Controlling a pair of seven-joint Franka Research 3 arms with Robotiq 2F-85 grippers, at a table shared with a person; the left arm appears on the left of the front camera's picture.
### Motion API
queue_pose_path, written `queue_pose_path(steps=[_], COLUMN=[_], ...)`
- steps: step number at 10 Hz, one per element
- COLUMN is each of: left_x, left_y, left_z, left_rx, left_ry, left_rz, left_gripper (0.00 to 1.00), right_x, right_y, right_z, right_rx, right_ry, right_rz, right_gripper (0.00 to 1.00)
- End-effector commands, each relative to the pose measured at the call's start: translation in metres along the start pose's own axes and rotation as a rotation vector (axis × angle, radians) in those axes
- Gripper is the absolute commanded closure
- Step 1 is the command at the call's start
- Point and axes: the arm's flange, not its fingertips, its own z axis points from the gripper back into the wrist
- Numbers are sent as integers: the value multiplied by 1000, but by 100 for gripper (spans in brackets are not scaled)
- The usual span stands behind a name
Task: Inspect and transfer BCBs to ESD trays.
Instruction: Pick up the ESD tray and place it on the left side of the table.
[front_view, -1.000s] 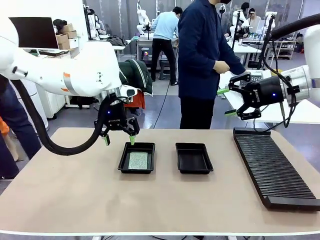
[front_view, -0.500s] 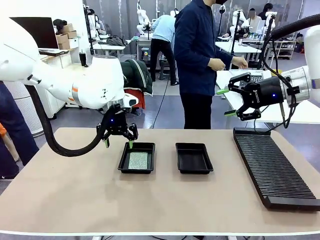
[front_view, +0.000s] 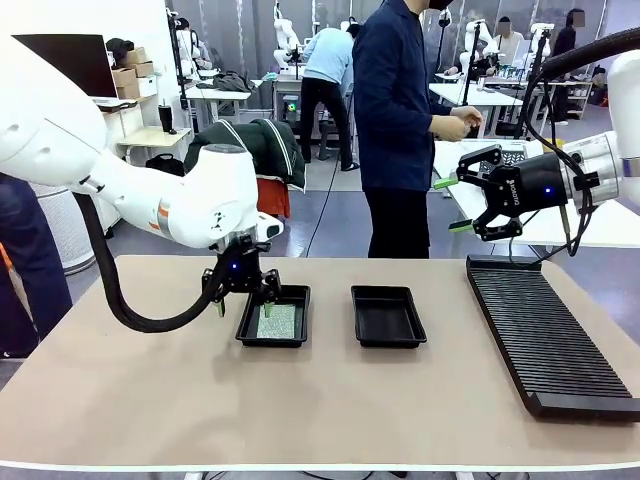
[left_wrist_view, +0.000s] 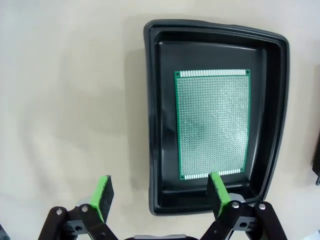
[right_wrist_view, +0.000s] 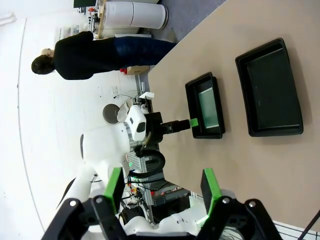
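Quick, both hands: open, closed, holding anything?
Left hand: open, empty, low over the ESD tray rim.
Right hand: open, empty, raised above the table.

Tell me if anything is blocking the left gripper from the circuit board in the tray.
Nothing visible. The open left gripper hangs over a corner of the tray, and the circuit board lies bare on its floor.

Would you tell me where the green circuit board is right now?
In the front view the circuit board lies flat in the left ESD tray, beside the empty tray, by the left hand.
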Motion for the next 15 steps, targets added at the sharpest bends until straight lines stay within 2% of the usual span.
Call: queue_pose_path(steps=[1,2,5,14,15], left_x=[1,2,10,12,12], left_y=[2,3,5,6,6], left_z=[-9,-10,-17,-22,-23], left_rx=[31,26,9,-14,-18], left_ry=[-55,-55,-49,-83,-87], left_rz=[43,52,58,53,52], left_gripper=[0,0,8,57,55], right_x=[4,4,4,4,0], right_y=[1,1,1,1,0], right_z=[-1,-1,-1,-1,0], right_rx=[-2,-2,-2,-2,0], right_ry=[13,13,13,13,-1], right_rz=[1,1,1,1,0], right_gripper=[18,18,18,18,18])
